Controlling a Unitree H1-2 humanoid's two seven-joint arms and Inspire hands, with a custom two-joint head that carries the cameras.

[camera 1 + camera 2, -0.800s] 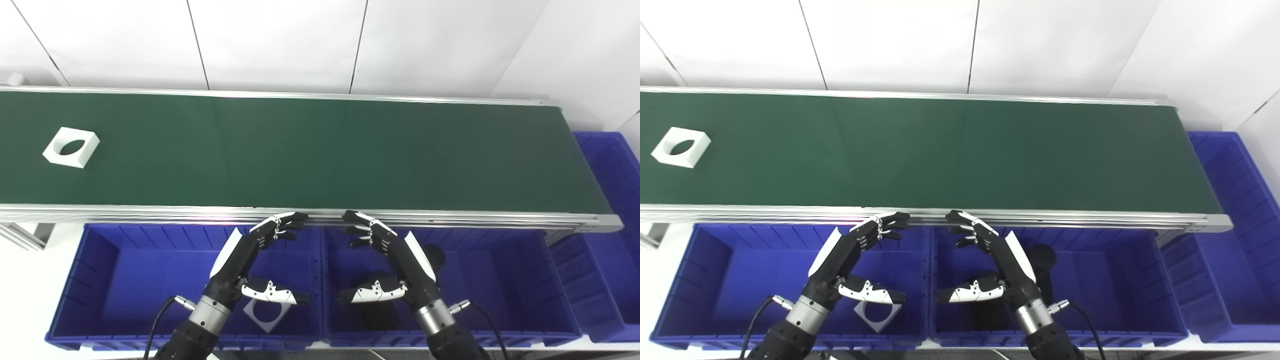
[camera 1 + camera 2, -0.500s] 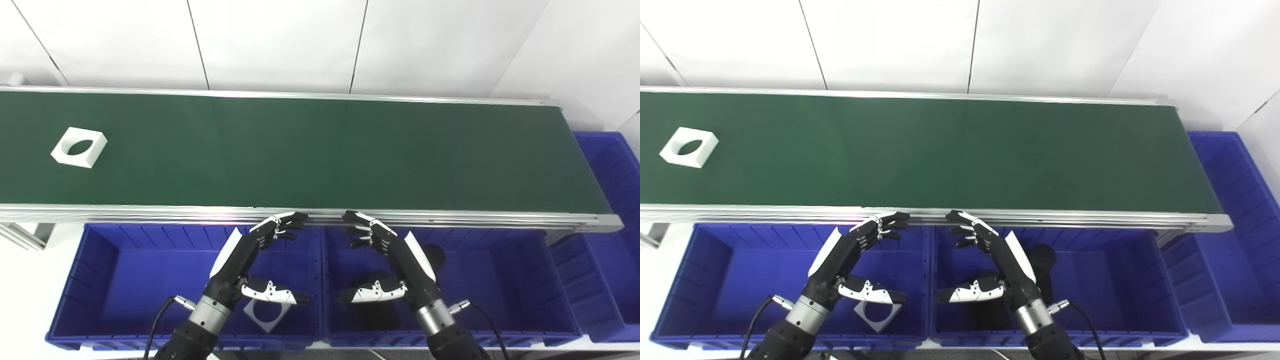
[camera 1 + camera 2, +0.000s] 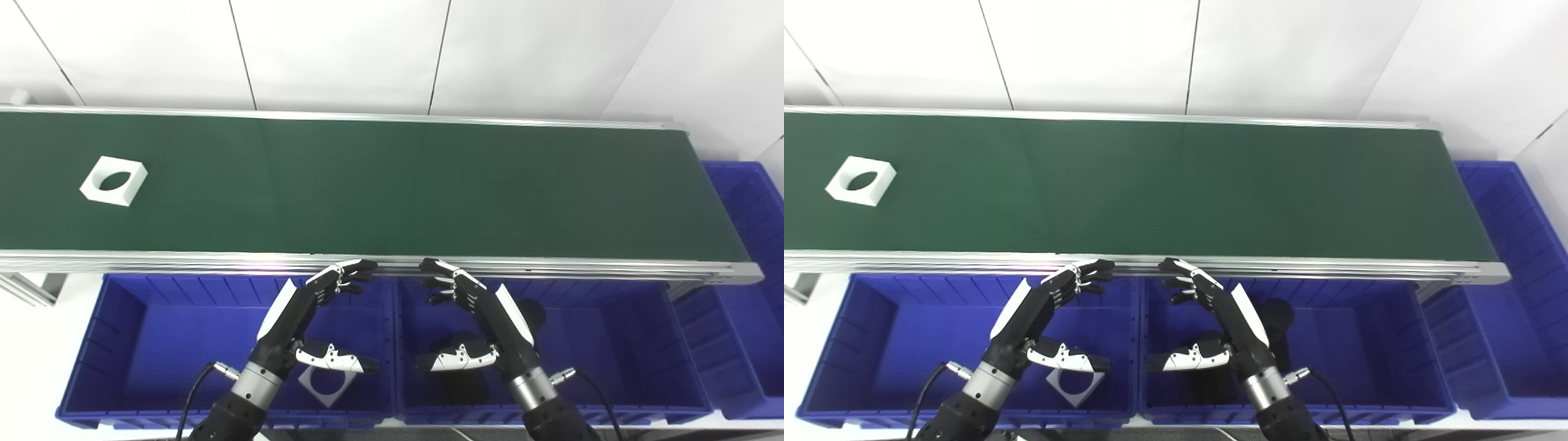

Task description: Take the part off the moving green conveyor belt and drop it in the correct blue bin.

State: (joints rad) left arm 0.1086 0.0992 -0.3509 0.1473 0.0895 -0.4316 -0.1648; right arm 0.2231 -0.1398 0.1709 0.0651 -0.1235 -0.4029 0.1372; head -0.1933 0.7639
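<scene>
**Part far left on belt, both hands waiting**

White square part w/ round hole [image 3: 114,180] lies flat on green conveyor belt [image 3: 392,184], far left end, about midway between front and back rails, well apart from both hands. Left robot hand [image 3: 306,324] hovers over left blue bin [image 3: 122,294], fingers apart, empty; fingertips just at belt's front rail. Right robot hand [image 3: 481,324] mirrors it over middle blue bin [image 3: 612,294], also spread, nothing held. Judgement: staged at rail so a short reach meets the part. Similar white holed part [image 3: 326,386] already in left bin, so prob. the correct one. Dark pieces [image 3: 464,383] in middle bin, shape unclear. Third blue bin [image 3: 750,202] at belt's right end
</scene>
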